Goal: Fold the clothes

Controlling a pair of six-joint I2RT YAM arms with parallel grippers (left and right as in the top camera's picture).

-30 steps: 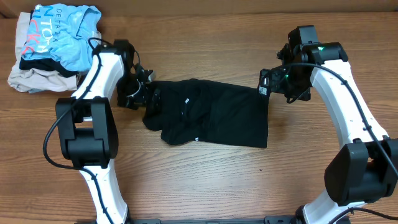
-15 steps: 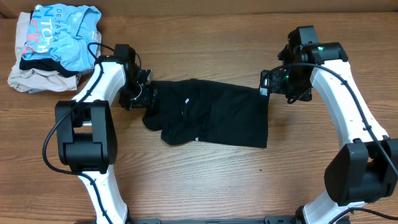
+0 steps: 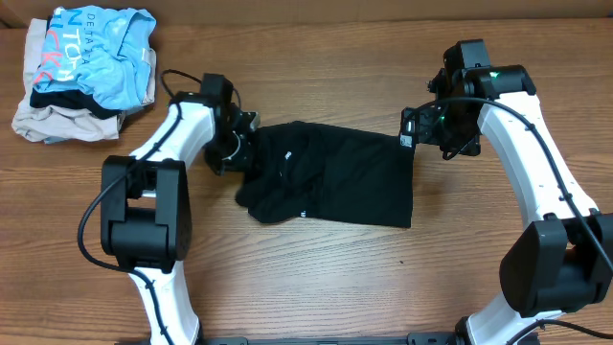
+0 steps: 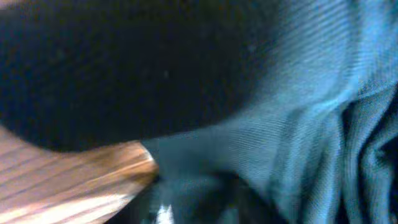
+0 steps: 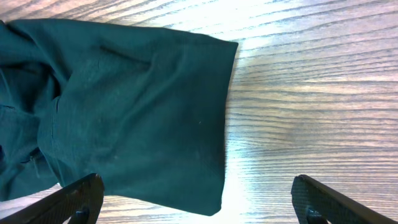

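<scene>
The clothes, a black T-shirt (image 3: 335,177), lie crumpled across the middle of the wooden table. My left gripper (image 3: 238,151) is at the shirt's left end, closing on a bunch of the fabric. In the left wrist view dark cloth (image 4: 298,93) fills nearly the whole frame and hides the fingers. My right gripper (image 3: 421,129) hovers open over the shirt's right edge. In the right wrist view its fingertips (image 5: 81,194) stand wide apart, with the shirt's corner (image 5: 124,106) flat on the table beneath and nothing between them.
A pile of other garments sits at the table's far left corner: a light blue printed shirt (image 3: 101,43) on top, a beige garment (image 3: 48,120) beneath. Bare wood (image 3: 316,278) lies in front of the shirt.
My left gripper has partly closed and moved right, and the shirt's left end has gone right with it. The right arm has not moved.
</scene>
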